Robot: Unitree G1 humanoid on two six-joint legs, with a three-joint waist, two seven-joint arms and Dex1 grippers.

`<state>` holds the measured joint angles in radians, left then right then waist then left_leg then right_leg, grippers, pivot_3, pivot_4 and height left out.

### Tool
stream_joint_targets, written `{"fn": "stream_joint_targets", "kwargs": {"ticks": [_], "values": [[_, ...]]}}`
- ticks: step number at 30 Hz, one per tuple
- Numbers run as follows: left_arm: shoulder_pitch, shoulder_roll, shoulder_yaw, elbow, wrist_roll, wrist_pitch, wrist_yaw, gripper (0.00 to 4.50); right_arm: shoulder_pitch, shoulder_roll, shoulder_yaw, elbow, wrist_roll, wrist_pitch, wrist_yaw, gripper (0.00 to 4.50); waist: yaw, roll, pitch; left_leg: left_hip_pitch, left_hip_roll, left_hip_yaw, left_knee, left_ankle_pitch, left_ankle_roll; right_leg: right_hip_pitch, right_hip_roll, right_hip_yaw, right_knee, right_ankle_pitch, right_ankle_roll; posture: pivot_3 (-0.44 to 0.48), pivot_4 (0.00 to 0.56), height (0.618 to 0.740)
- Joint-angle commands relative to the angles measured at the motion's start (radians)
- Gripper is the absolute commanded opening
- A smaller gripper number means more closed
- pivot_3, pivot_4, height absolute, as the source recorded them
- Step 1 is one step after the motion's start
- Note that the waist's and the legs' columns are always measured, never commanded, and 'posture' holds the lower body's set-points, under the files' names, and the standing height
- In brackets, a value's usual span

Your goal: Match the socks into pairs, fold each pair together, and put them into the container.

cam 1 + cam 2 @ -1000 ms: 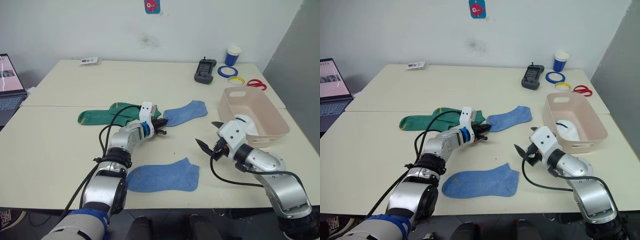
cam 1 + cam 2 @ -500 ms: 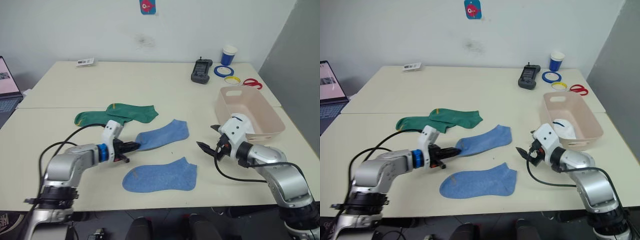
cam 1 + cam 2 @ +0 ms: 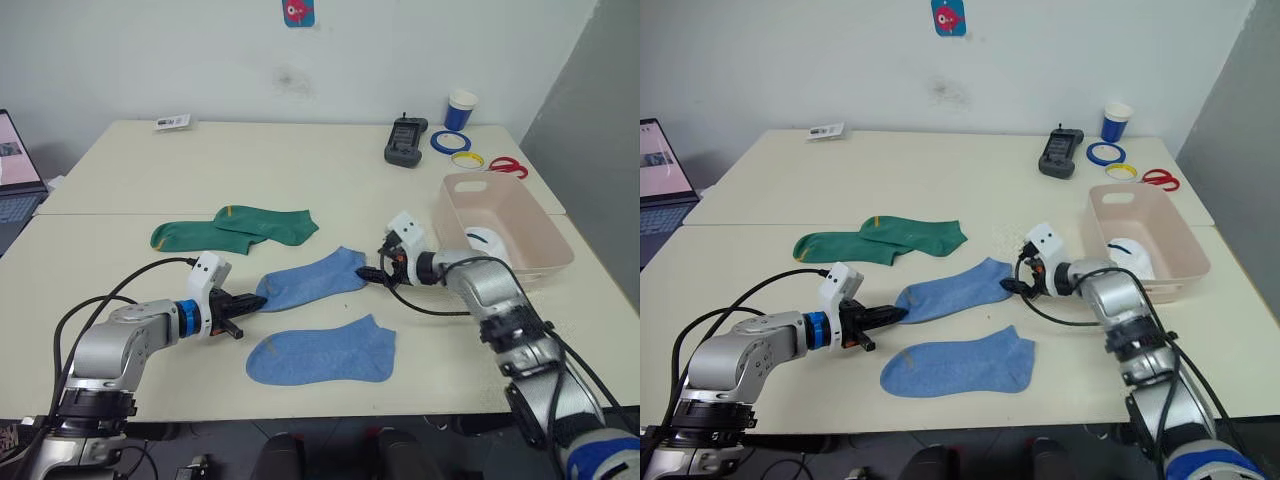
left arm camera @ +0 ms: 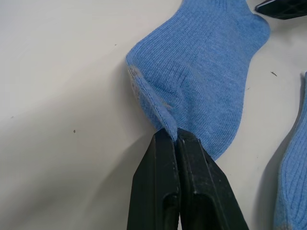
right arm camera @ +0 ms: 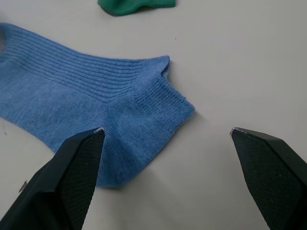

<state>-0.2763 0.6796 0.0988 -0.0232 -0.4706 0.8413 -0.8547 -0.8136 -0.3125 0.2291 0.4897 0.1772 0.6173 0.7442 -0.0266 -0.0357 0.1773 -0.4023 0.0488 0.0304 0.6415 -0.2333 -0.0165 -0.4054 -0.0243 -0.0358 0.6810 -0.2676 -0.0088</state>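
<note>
Socks lie spread on the cream tabletop (image 3: 120,170): nearest the front edge, one light blue sock (image 3: 322,353) lies flat and untouched. Just beyond it, a second light blue sock (image 3: 312,279) stretches between the two hands. The left hand (image 3: 250,301) is clamped tight on that sock's toe end, its black fingers (image 4: 178,158) pressed together over a pinched fold of fabric. The right hand (image 3: 377,274) sits at the sock's cuff end with its fingers spread wide, not gripping anything. Farther back, two green socks with yellow trim (image 3: 235,226) lie overlapping. To the right, the pale pink container (image 3: 508,222) holds white socks (image 3: 484,241). At the far end stand a black handheld device (image 3: 406,140), a blue cup (image 3: 460,109), tape rolls (image 3: 455,148) and red scissors (image 3: 509,167).
</note>
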Motion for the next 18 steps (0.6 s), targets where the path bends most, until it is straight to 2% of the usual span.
{"fn": "stream_joint_targets", "kwargs": {"ticks": [1,3,4,6,16,18], "values": [[0.004,0.001,0.008,-0.032,-0.003,-0.019,0.009,0.03,-0.059,0.022,-0.007,0.1,-0.016,-0.055,0.039,4.5,-0.001,0.0,0.0,0.0,0.0,0.0,0.0,0.0,0.0,0.0,0.0,0.0,0.0,0.0,0.0,0.0,0.15,0.74],[0.007,0.0,0.009,-0.034,-0.004,-0.021,0.013,0.03,-0.076,0.041,-0.018,0.141,-0.015,-0.072,0.048,4.5,-0.001,0.0,0.0,0.001,0.0,0.0,0.0,0.0,0.0,0.0,0.0,0.0,0.0,0.0,0.0,0.0,0.15,0.74],[0.013,-0.001,0.01,-0.04,-0.006,-0.021,0.016,0.0,-0.083,0.052,-0.025,0.153,-0.009,-0.072,0.052,4.11,-0.001,0.0,0.0,0.001,0.0,0.0,0.0,0.0,0.0,0.0,0.0,0.0,0.0,0.0,0.0,0.0,0.15,0.74],[0.021,-0.002,0.011,-0.048,-0.009,-0.021,0.019,0.0,-0.093,0.065,-0.036,0.168,-0.006,-0.075,0.06,3.62,-0.002,0.0,0.0,0.001,0.001,0.0,0.0,0.0,0.0,0.0,0.0,0.0,0.001,0.0,0.0,0.0,0.15,0.74],[0.022,-0.004,0.004,-0.041,0.006,-0.054,0.037,0.0,-0.103,0.067,-0.096,0.126,0.02,-0.003,0.065,0.03,-0.002,0.001,0.0,0.001,0.008,0.001,0.0,0.0,0.0,0.0,0.0,0.0,0.001,0.0,-0.001,0.0,0.15,0.74],[0.022,-0.001,0.01,-0.051,-0.004,-0.064,0.029,0.0,-0.085,0.055,-0.11,0.063,0.038,0.045,0.067,0.03,-0.002,0.001,0.0,0.001,0.009,0.001,0.0,0.0,0.0,0.0,0.0,0.0,0.001,0.0,-0.001,0.0,0.15,0.74]]}}
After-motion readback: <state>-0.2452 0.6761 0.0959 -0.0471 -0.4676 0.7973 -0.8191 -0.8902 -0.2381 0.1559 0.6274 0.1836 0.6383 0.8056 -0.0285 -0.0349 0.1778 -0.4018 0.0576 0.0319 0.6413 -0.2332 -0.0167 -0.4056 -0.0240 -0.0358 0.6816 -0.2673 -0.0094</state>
